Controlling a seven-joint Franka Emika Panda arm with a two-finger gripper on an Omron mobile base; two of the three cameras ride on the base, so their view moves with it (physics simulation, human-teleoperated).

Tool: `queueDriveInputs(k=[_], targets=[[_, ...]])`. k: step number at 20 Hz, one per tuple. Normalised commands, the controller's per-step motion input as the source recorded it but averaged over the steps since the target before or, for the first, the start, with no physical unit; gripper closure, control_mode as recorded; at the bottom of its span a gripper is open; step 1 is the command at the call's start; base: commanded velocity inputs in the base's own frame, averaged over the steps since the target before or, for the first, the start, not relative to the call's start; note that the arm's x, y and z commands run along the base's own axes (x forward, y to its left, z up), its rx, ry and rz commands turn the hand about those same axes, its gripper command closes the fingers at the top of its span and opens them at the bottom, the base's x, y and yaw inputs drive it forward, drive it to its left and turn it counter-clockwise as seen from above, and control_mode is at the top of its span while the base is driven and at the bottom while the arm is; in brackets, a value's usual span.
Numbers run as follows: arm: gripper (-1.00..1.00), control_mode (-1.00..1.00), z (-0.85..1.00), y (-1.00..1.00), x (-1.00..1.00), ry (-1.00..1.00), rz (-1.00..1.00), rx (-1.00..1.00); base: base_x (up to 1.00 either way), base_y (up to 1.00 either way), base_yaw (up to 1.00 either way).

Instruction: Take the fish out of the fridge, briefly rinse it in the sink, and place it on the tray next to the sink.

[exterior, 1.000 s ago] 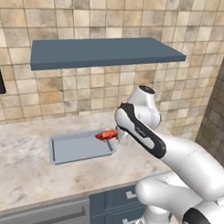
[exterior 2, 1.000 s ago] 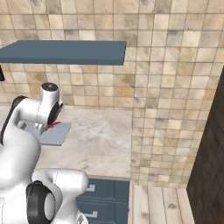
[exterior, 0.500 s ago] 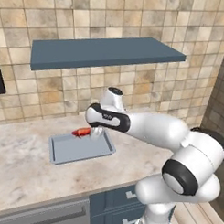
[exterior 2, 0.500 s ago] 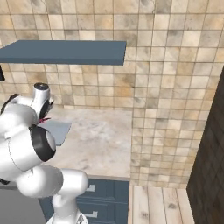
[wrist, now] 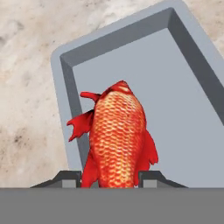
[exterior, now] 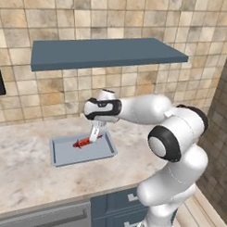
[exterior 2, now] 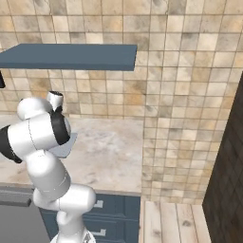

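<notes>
The red-orange fish [exterior: 85, 141] hangs low over the blue-grey tray [exterior: 62, 159] on the counter, with my gripper [exterior: 92, 139] shut on it from above. Whether it touches the tray floor I cannot tell. In the hand view the fish [wrist: 117, 135] points away from me between the two dark fingertips [wrist: 70, 177], above the tray [wrist: 65, 59] near one of its corners. In the right base view my own arm hides the gripper and the fish. The sink and the fridge are out of view.
A blue-grey wall shelf [exterior: 108, 52] juts out over the tray, a little above my arm. Marble counter [exterior: 20, 181] stretches left and in front, with blue drawers [exterior: 116, 210] below. A tiled wall [exterior 2: 180, 118] ends the counter on the right, beside wooden floor [exterior 2: 171, 220].
My arm has swung left along the counter with the fish, then lowered it from above the tray's back edge to just over the tray's middle. The grip stayed shut.
</notes>
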Motion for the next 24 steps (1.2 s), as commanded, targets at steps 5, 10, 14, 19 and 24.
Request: queueDriveInputs(k=[5, 10, 14, 19, 24], targets=[[1.00, -1.00, -0.23, 0.00, 0.03, 0.04, 0.00, -0.01, 0.00, 0.00, 0.00], [1.00, -1.00, -0.18, 0.06, 0.17, -0.05, 0.00, -0.08, 0.00, 0.00, 0.00], [1.00, -1.00, -0.13, 0.16, 0.28, -0.13, 0.00, -0.06, 0.00, 0.00, 0.00], [1.00, -1.00, -0.02, 0.10, 0.29, -0.12, 0.00, -0.02, 0.00, 0.00, 0.00], [-1.00, -1.00, 0.00, 0.00, 0.08, 0.00, 0.00, 0.00, 0.00, 0.00, 0.00]])
